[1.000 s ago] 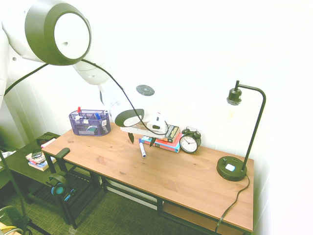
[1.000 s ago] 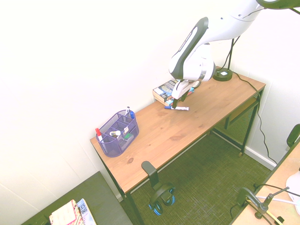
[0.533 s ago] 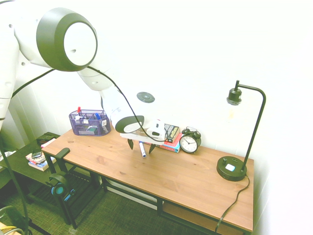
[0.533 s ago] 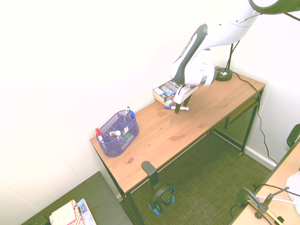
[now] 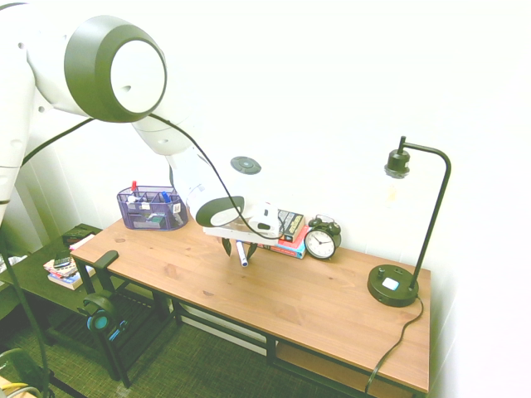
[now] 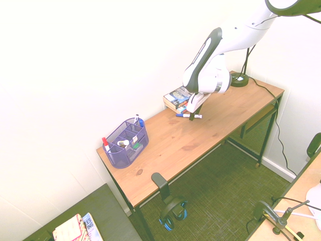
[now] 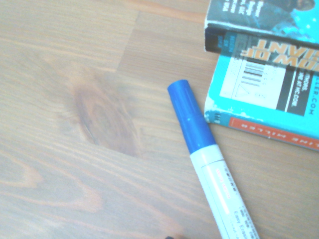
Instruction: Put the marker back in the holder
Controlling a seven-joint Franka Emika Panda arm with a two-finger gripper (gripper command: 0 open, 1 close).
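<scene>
While its fingers stand apart, the gripper [image 5: 240, 248] straddles the marker [image 5: 242, 254] on the desk [image 6: 168, 145], 2 o'clock from the holder [image 6: 119, 159] in the second exterior view | likely light, stiff, rolls easily | pinch mid-barrel

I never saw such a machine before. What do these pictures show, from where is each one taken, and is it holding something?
The machine is one white robot arm with a two-finger pincer. Two pictures come from cameras in the room, looking at the arm from opposite sides. The close-up comes from a camera on its wrist.

On the wooden desk lie a blue-capped marker and, beside it, stacked books. An alarm clock, a desk lamp and a purple mesh organizer with pens stand there too.

Nothing looks firmly held: the pincer's fingers stand apart, one on each side of the marker.
</scene>
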